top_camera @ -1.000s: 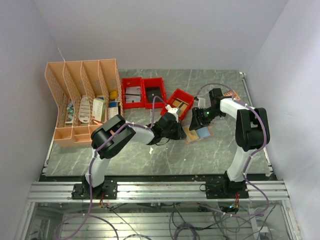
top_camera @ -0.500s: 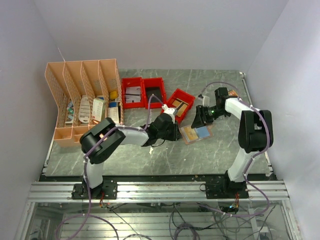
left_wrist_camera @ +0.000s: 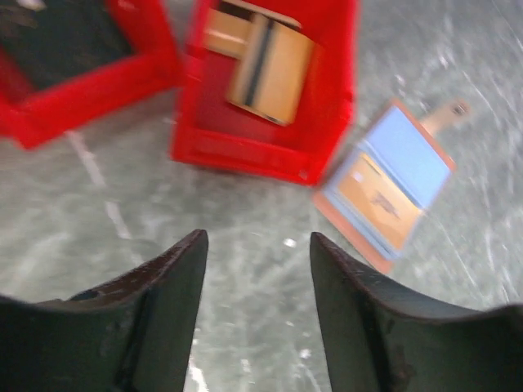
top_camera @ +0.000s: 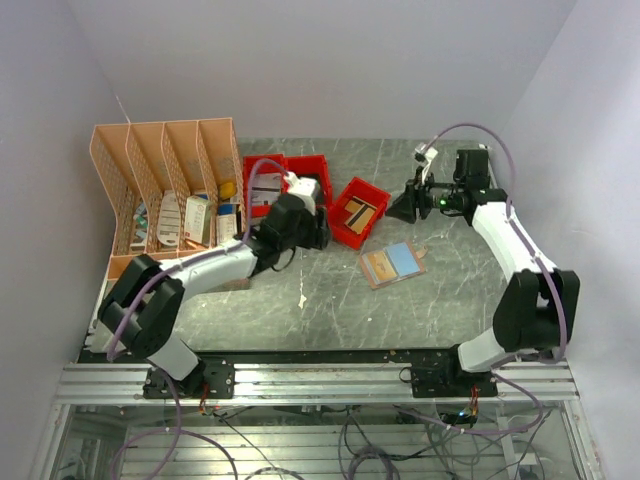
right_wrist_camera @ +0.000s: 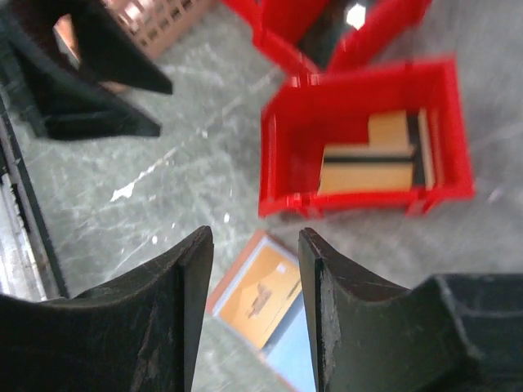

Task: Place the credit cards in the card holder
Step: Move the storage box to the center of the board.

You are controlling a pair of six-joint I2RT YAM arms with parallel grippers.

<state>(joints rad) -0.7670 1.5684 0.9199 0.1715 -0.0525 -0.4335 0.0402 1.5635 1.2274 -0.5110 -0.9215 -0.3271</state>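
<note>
Left arm [top_camera: 215,265] raised, left tool [left_wrist_camera: 257,245] jaws apart, empty; unfolded tan-brown leather card holder [left_wrist_camera: 388,184] ahead, to its right. Right arm [top_camera: 510,235] raised, right tool [right_wrist_camera: 255,237] jaws apart, empty; tan dark-striped plastic credit cards [right_wrist_camera: 368,167] in red plastic bin [right_wrist_camera: 359,204] beyond it.

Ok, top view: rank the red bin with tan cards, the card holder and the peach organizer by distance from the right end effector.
From the right end effector:
1. red bin with tan cards, just to its left.
2. card holder, open, nearer the arm bases.
3. peach organizer, far left.
</note>
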